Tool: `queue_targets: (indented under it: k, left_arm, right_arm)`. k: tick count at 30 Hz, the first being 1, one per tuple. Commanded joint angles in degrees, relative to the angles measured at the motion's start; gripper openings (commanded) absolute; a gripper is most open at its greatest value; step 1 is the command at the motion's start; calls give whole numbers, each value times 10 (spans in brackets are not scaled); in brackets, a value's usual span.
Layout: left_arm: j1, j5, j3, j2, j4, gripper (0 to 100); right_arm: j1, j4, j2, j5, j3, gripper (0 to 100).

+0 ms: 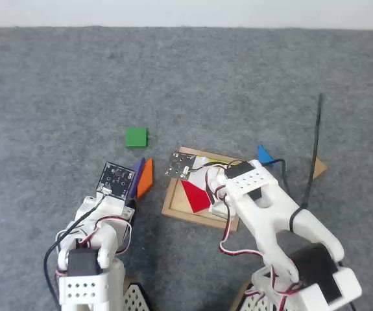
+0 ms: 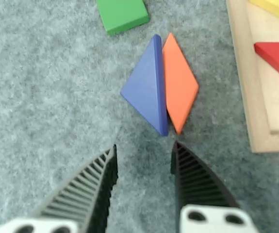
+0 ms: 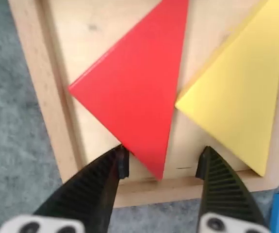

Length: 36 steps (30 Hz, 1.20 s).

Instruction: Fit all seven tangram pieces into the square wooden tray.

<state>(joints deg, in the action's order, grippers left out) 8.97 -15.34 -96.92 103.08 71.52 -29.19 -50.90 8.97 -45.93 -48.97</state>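
My left hand (image 2: 144, 148) hangs low over the counter (image 1: 56, 91), jaws partly open and holding nothing. Just beyond its fingertips lie the violet-blue triangle (image 2: 146, 90) and the orange piece (image 2: 180, 90). They are pressed long edge to long edge, so together they make a slim diamond. The diamond's long axis runs near to far, almost in line with my reach, and its near point aims into the gap between my fingers. I judge the coming move to be a short advance straight ahead. The jaws close left to right, so they would meet the pair across its narrow width. Taking one piece alone would call for a small shift to that side. This hand is plainly the nearer one to both.

To the right, my right hand (image 3: 164, 155) is over one edge of the square wooden tray (image 3: 32, 73), also open. Its fingers stand either side of one tip of the red triangle (image 3: 134, 97); whether they touch it I cannot tell. The yellow triangle (image 3: 236, 97) lies flat in the tray beside the red one, on its far side.

Farther out, the green square (image 1: 136, 137) sits apart on the counter beyond the diamond. Off the tray's far right corner lie a bright blue piece (image 1: 264, 154) and, further right, a tan piece (image 1: 319, 167). Five pieces are left outside.
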Motion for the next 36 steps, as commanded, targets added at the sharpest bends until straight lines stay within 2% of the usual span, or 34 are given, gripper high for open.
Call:
queue_targets:
  k: [1,3,9,14,28,36]
  left_arm:
    - [4,-4,5,7,4,170]
    - [4,-4,5,7,4,170]
    - [4,-4,5,7,4,170]
    - [4,-4,5,7,4,170]
    - [4,-4,5,7,4,170]
    - [4,-4,5,7,4,170]
  right_arm:
    - [20,-4,-11,-15,22,240]
    - [24,4,-17,-12,31,219]
    - [25,34,-42,-25,63,13]
    - [25,32,-58,-67,73,9]
    - [26,-55,-65,-64,255,9]
    - [29,-44,-123,-65,312,9]
